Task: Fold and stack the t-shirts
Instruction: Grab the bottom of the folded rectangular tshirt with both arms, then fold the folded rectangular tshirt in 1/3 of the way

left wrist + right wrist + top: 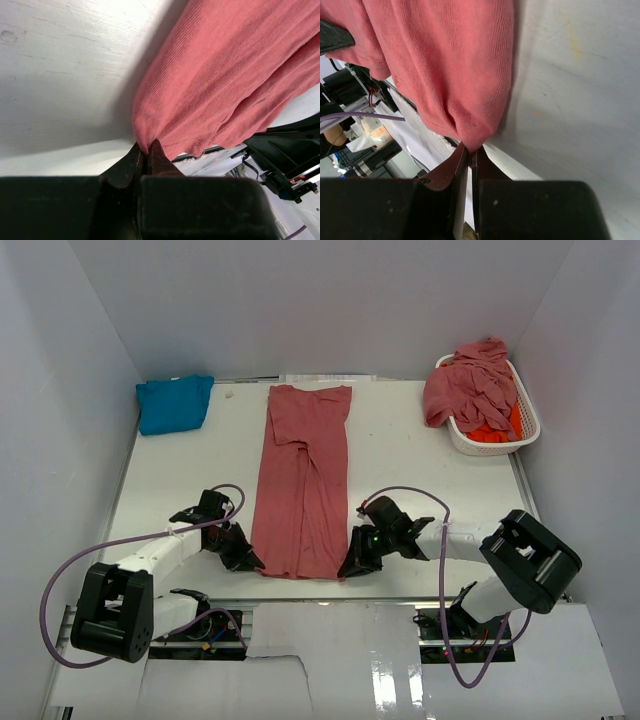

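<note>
left gripper (148,149) – hem corner | right gripper (470,150) – hem corner | rose t-shirt (300,490) pinched

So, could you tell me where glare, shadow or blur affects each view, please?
Top external: even light, glare on the glossy panel at the near edge. Left wrist: the table washes out toward the top, and a dark shadow hugs the red t-shirt. Right wrist: the right gripper is a near-black silhouette, and the clutter beyond the table edge is soft.

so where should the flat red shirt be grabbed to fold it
At its two near hem corners, coming from the near side: the red shirt lies as a long flat strip. The left gripper and right gripper pinch them.
</note>
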Available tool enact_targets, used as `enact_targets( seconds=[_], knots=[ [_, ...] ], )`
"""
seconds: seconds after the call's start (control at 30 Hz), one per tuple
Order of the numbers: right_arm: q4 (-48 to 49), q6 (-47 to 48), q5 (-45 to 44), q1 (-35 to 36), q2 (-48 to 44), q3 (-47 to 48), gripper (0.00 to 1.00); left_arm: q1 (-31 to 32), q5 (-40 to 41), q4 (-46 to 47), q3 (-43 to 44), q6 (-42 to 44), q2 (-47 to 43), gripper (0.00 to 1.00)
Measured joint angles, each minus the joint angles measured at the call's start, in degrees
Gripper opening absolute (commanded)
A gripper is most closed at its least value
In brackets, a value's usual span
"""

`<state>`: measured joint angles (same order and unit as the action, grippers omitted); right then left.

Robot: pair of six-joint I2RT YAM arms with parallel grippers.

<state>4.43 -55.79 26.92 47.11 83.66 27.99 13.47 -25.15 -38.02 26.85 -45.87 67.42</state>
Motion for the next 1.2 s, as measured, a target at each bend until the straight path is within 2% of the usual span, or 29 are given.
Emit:
enact_targets(
  seconds=[0.3,0.53,0.7,1.2],
  knots=[
    [-7.87,3.17,-0.31,-0.68,-2.58,5.77,0.08,0.0,-2.47,0.11,0.68,0.17,0.66,0.0],
    [-12.24,5.7,-0.15,-4.15,-5.33,9.11,0.08,0.0,-3.63,-1.97,6.64,0.11,2.78,0.0],
    [-16.15,8.2,0.48,-8.09,-5.42,11.28,0.08,0.04,-4.17,-2.84,12.57,0.24,7.98,0.0],
    [-25.35,17.42,3.3,-15.17,3.41,28.24,0.08,-2.05,-4.59,-4.11,27.52,1.6,18.64,0.0]
  ],
)
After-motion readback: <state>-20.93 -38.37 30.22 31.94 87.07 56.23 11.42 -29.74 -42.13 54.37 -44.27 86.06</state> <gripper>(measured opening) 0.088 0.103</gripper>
